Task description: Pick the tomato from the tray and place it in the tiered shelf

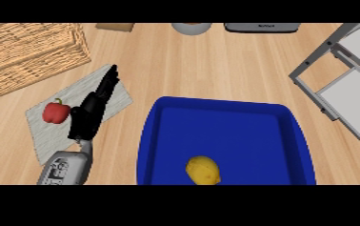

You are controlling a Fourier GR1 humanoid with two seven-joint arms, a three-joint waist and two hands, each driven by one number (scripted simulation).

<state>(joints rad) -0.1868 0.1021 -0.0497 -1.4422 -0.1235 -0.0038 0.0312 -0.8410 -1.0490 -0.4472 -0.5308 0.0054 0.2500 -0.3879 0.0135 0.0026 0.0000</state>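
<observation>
Viewing: steep look down at the wooden counter [204,63], one forearm in sight.
Tray: blue tray [292,125] at lower centre, raised walls all round.
Thing in tray: one yellow, rounded, slightly lumpy piece [202,169] near the tray's near edge; it looks more like a lemon or potato than a tomato. No red fruit lies in the tray.
Red item: red pepper-like fruit [55,112] with a green stem, on a grey mat [45,129] left of the tray, well apart from the tray.
Left hand: left hand [95,107] over the mat, fingers straight and close together, holding nothing, just beside the red fruit.
Right hand: not in view.
Shelf: grey tiered shelf [330,72] at the right edge, well apart from the yellow piece.
Also present: wicker basket [38,53] upper left.
Handling (judgement): yellow piece probably light, fairly stiff, smooth-skinned and prone to roll; a soft tomato would bruise.
Hold (judgement): curl round its widest middle from above, thumb opposite fingers.
Progress (judgement): pick not yet begun.
</observation>
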